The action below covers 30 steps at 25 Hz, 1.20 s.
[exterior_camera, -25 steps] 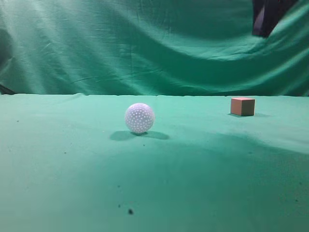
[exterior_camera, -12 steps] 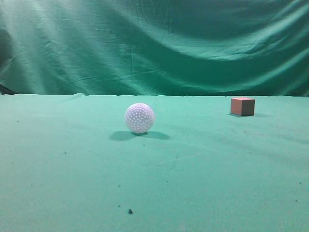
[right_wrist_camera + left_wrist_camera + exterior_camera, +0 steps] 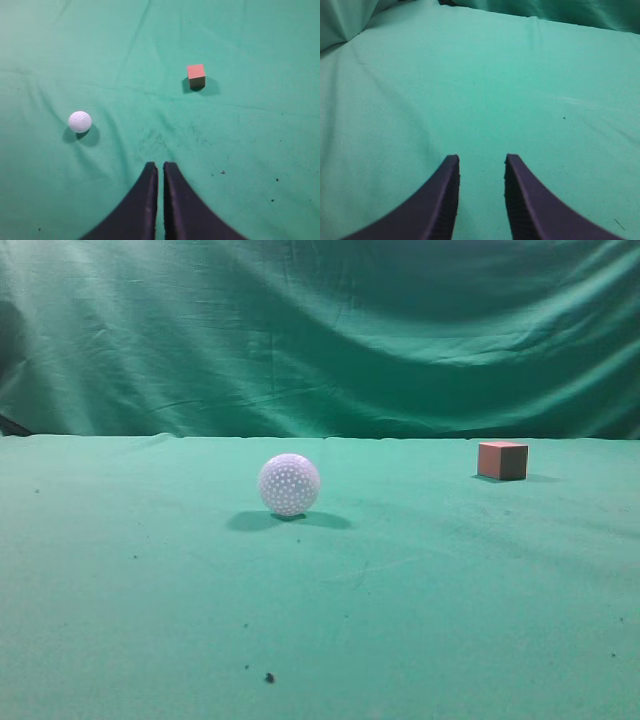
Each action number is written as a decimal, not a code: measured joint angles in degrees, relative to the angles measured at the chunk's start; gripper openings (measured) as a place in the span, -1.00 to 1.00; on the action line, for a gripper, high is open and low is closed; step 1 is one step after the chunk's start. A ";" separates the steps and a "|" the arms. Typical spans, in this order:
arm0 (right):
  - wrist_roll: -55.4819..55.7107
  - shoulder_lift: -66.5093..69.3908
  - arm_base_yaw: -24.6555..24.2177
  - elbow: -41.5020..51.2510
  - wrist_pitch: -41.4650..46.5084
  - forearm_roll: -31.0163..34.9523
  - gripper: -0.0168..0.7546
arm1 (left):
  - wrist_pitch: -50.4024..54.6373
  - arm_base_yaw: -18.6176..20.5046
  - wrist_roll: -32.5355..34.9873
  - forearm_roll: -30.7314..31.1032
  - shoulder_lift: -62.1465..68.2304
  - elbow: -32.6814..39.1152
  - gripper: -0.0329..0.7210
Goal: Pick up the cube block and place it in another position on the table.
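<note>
Exterior: cube block (image 3: 502,460) sitting on the table (image 3: 420,620), well apart from the golf ball (image 3: 289,484); no gripper showing.
Left wrist: left gripper (image 3: 481,162) hovering parted, holding nothing.
Right wrist: right gripper (image 3: 160,167) hanging nearly closed, empty; cube block (image 3: 196,76) lying well ahead, slightly right; golf ball (image 3: 80,121) ahead-left, blocking nothing.

Green cloth table (image 3: 150,620) carries white dimpled ball (image 3: 289,484), cube block (image 3: 502,460) well apart

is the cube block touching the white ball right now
No, the cube block sits well apart from the white ball, with bare table between them.
</note>
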 joint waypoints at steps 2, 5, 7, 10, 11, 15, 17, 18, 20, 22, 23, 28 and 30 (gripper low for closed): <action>-0.11 -2.72 0.00 0.26 2.33 -0.71 -0.96 | 0.00 0.00 0.00 0.00 0.00 0.00 -0.22; -0.19 -4.28 0.00 0.49 4.84 -3.94 -0.96 | 0.00 0.00 0.00 0.00 0.00 0.00 -0.22; -0.19 -4.49 0.00 1.16 5.01 -7.55 -0.96 | 0.00 0.00 0.00 0.00 0.00 0.00 -0.22; -0.19 -5.71 -0.43 5.32 1.25 -12.14 -0.96 | 0.00 0.00 0.00 0.00 0.00 0.00 -0.22; -0.23 -6.78 -1.27 7.23 -1.04 -12.75 -0.96 | 0.00 0.00 0.00 0.00 0.00 0.00 -0.22; -0.23 -14.14 -6.26 17.74 -14.18 -12.58 -0.96 | 0.00 0.00 0.00 0.00 0.00 0.00 -0.22; -0.23 -18.74 -8.06 23.39 -20.13 -11.73 -0.96 | 0.00 0.00 0.00 0.00 0.00 0.00 -0.22; -0.23 -20.71 -8.99 25.60 -22.14 -10.99 -0.96 | 0.00 0.00 0.00 0.00 0.00 0.00 -0.22; -0.23 -25.39 -10.59 30.49 -25.60 -9.81 -0.96 | 0.00 0.00 0.00 0.00 0.00 0.00 -0.22; -0.23 -29.29 -11.52 34.39 -27.55 -8.73 -0.96 | 0.00 0.00 0.00 0.00 0.00 0.00 -0.22; -0.23 -30.71 -11.75 36.28 -28.39 -8.36 -0.96 | 0.00 0.00 0.00 0.00 0.00 0.00 -0.22; -0.23 -31.37 -12.21 42.30 -32.09 -6.51 -0.96 | 0.00 0.00 0.00 0.00 0.00 0.00 -0.22; -0.23 -31.37 -12.21 45.73 -34.23 -4.90 -0.96 | 0.00 0.00 0.00 0.00 0.00 0.00 -0.22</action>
